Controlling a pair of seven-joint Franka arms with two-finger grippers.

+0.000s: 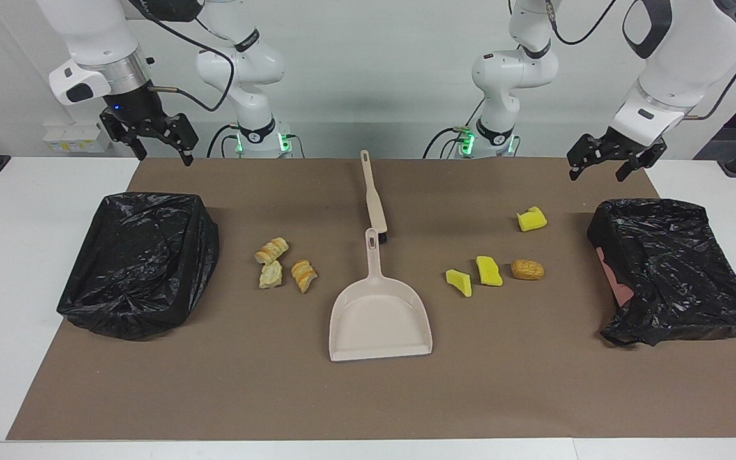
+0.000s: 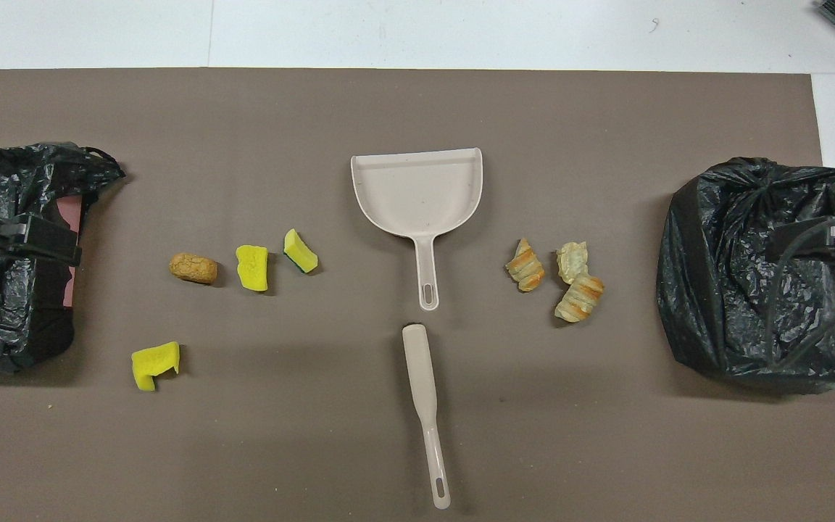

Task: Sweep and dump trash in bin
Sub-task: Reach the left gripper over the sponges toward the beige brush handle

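A brown mat point(image 1: 368, 396) covers the white counter point(image 1: 10, 255); mid-mat lie a smooth beige plastic dustpan point(image 1: 377, 319) and, nearer the robots, a slim brush point(image 1: 373, 195); three flaky striped pastry pieces point(image 1: 285, 263) sit toward the right arm's end, while three porous yellow sponge chunks point(image 1: 488, 270) and a crusty brown roll point(image 1: 527, 269) sit toward the left arm's end; a bin lined with crinkled black plastic point(image 1: 141, 262) stands at each end, the other point(image 1: 668, 268) by the left arm; the left gripper point(image 1: 609, 161) and right gripper point(image 1: 154, 142) hang with jaws spread wide, holding nothing.
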